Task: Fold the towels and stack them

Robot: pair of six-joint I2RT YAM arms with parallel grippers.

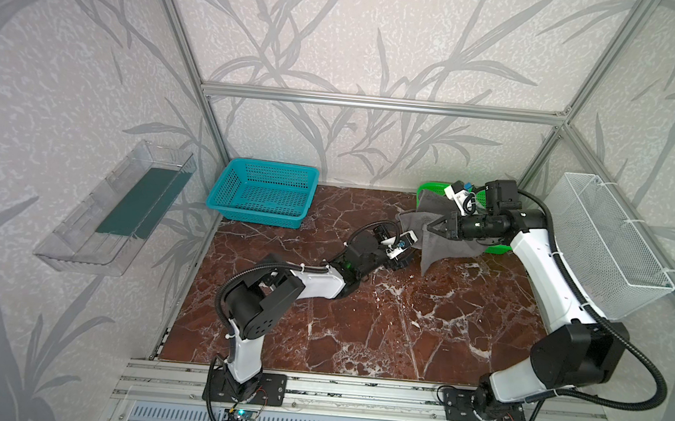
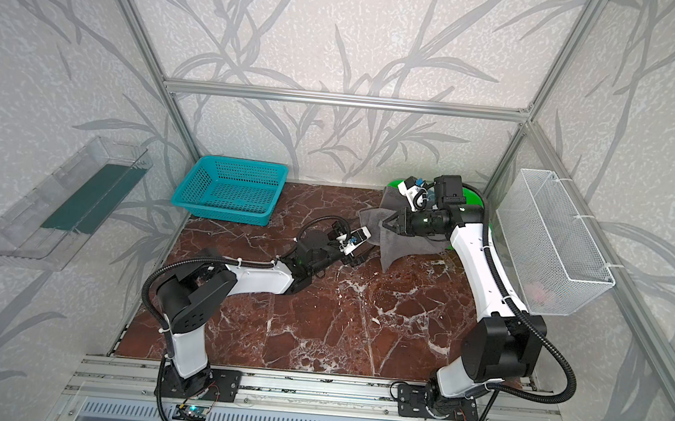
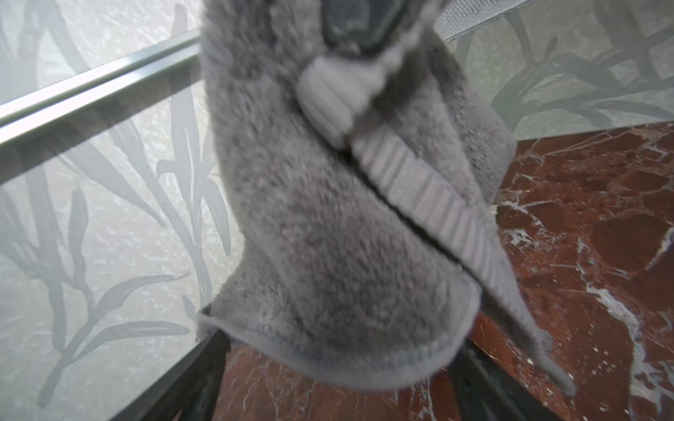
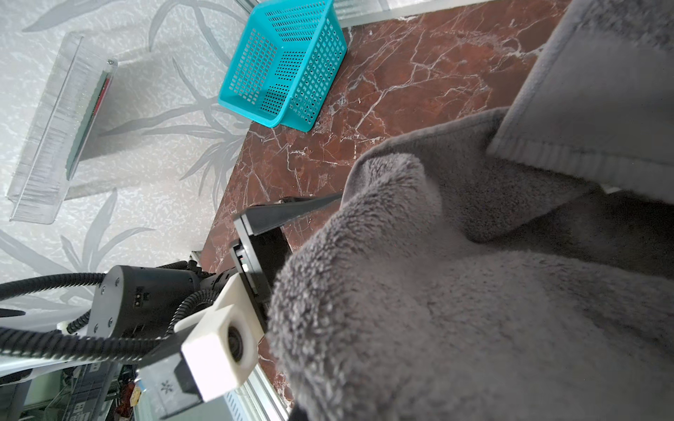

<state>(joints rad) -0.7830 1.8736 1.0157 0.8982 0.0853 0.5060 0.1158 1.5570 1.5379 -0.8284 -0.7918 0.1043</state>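
Grey towel is held up for spreading, pinched in the right gripper upper right; its hanging edge should next be caught by the wide-spread left gripper.

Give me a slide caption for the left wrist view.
Grey towel hangs before the open left pincer, over the marble tabletop.

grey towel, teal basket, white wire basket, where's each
grey towel point(image 1: 449, 248): in a top view, on its hanging lower fold
teal basket point(image 1: 256, 215): in a top view, on its near wall
white wire basket point(image 1: 587, 241): in a top view, on its mesh side wall
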